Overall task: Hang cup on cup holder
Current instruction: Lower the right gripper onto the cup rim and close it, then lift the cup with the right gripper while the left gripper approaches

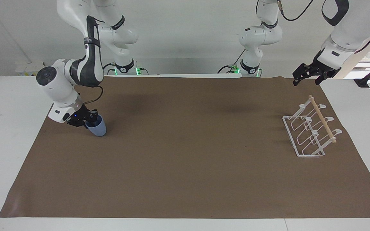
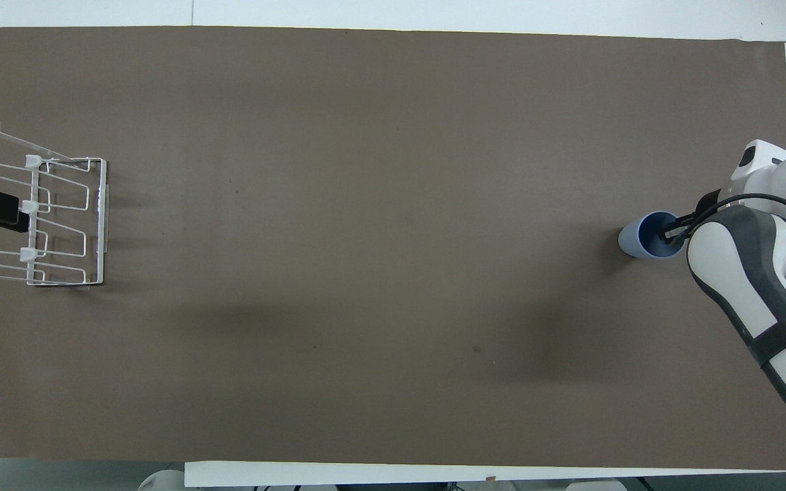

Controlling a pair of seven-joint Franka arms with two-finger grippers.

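The light-blue cup [image 1: 99, 129] stands upright on the brown mat toward the right arm's end of the table; it also shows in the overhead view [image 2: 633, 241]. My right gripper [image 1: 86, 121] is low at the cup's rim and closing, with one finger inside the cup and the other outside it, as the overhead view [image 2: 674, 232] also shows. The white wire cup holder [image 1: 310, 132] with its wooden dowel stands toward the left arm's end of the table and is empty [image 2: 59, 218]. My left gripper [image 1: 307, 79] hangs open and empty in the air by the holder and waits.
The brown mat [image 1: 185, 166] covers most of the white table [image 1: 8, 134]. Nothing else lies on it between the cup and the holder.
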